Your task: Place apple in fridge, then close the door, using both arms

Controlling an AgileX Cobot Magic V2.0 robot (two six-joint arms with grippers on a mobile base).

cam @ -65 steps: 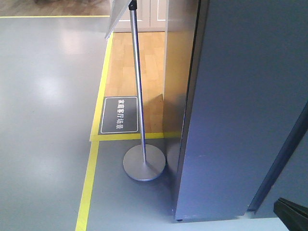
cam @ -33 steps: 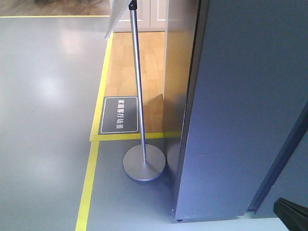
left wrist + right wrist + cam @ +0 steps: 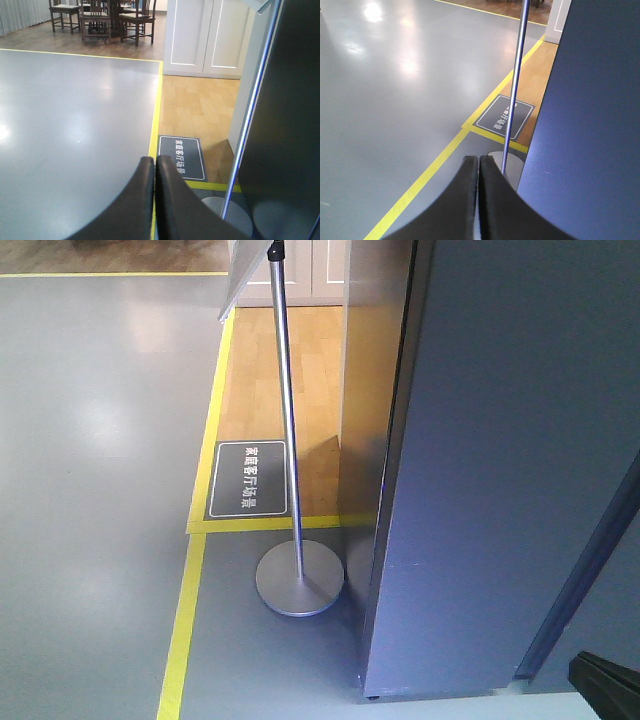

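The fridge (image 3: 500, 460) fills the right of the front view as a tall dark grey panel; it also shows at the right edge of the left wrist view (image 3: 290, 125) and the right wrist view (image 3: 590, 125). I cannot tell which part of it is the door. No white interior shows. The apple is out of view. My left gripper (image 3: 154, 160) is shut with nothing between its black fingers, hanging over the grey floor left of the fridge. My right gripper (image 3: 478, 159) is likewise shut and empty, close to the fridge's left side.
A metal sign stand (image 3: 290, 440) on a round base (image 3: 299, 578) stands just left of the fridge. Yellow floor tape (image 3: 185, 620) and a dark floor sign (image 3: 248, 480) edge a wooden floor. White cabinets (image 3: 205, 35) and chairs (image 3: 100, 17) stand far back.
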